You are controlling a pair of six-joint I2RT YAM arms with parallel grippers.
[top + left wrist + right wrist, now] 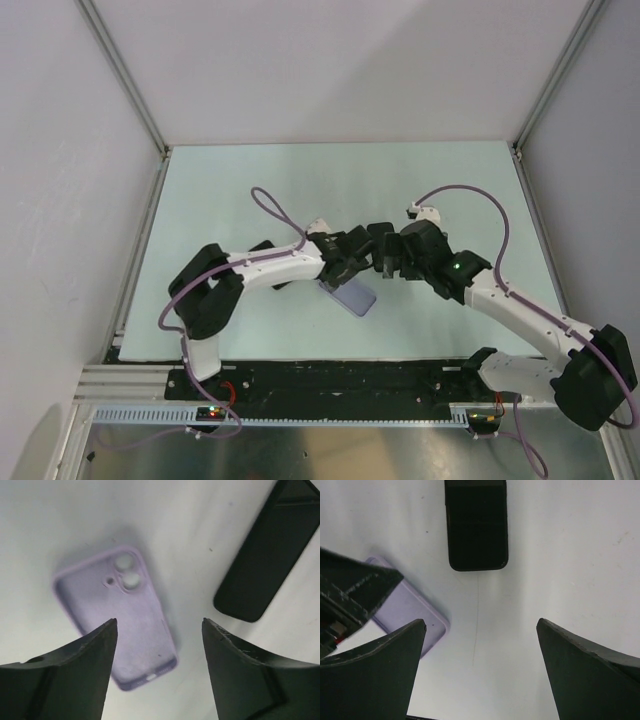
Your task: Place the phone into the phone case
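Note:
The lilac phone case [117, 620] lies flat on the table, inside face up, camera holes at its far end. In the top view the phone case [353, 296] shows just in front of the two wrists. My left gripper [159, 621] hovers open over its far end, with nothing between the fingers. The black phone [267, 555] lies on the table to the right of the case, apart from it. My right gripper [481, 622] is open above bare table, with the phone [476, 525] ahead of it and the case's corner [412, 612] to its left. The grippers hide part of the phone in the top view.
The pale green table [230, 190] is bounded by white walls with metal corner posts [125, 80]. A black rail [330, 380] runs along the near edge. The two wrists [375, 252] nearly meet at mid-table; a left finger [355, 587] crosses the right wrist view.

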